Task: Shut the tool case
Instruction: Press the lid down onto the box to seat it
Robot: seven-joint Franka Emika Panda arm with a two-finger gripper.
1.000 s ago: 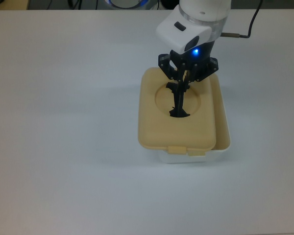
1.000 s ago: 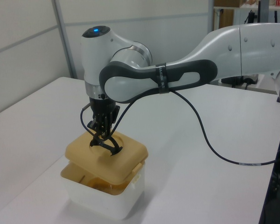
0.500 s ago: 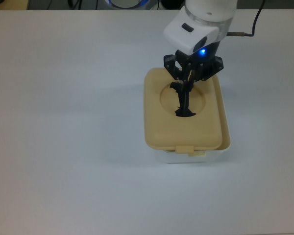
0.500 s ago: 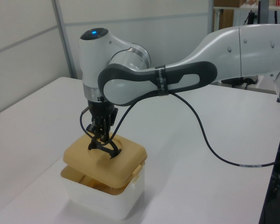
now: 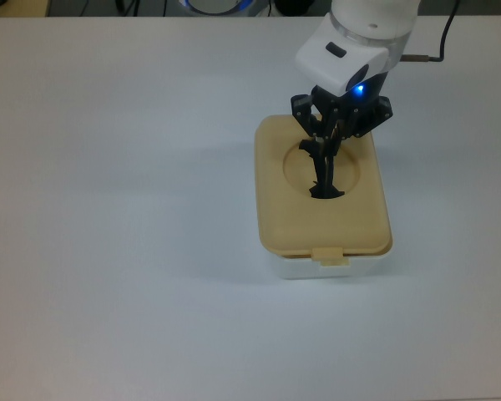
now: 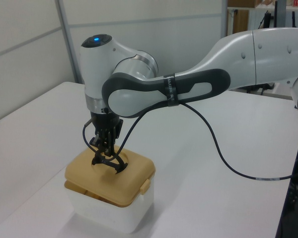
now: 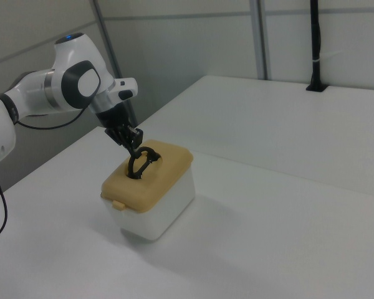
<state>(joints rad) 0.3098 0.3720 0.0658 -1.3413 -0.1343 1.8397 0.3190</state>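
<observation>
The tool case [image 5: 324, 251] stands on the white table [image 5: 117, 209], and everything else is placed here by reference to it. Its white tub [image 6: 107, 213] sits flat on the table, and the beige lid [image 5: 275, 209] lies on top of the tub, covering nearly the whole opening; in the left view a thin dark gap shows between lid and tub rim along the left view's left side, so the lid looks slightly raised there. A small beige latch tab [image 5: 329, 255] sticks out at the middle of the lid's near edge in the top view, over the white wall of the tub. In the lid's middle is a round recess [image 5: 299, 167], and from it rises the black handle [image 5: 325, 180], swung upright. The gripper [image 5: 327, 149] comes down from above the far half of the lid in the top view and is clamped on the handle, its black fingers [image 6: 105, 145] pressed together around the handle's upper part. In the right view the gripper [image 7: 132, 142] reaches the handle [image 7: 140, 163] from the right view's left, above the lid [image 7: 168, 165]. The arm [image 6: 188, 89] stretches away from the case toward the left view's right, with a black cable [image 6: 223, 153] hanging from it above the table beside the case
</observation>
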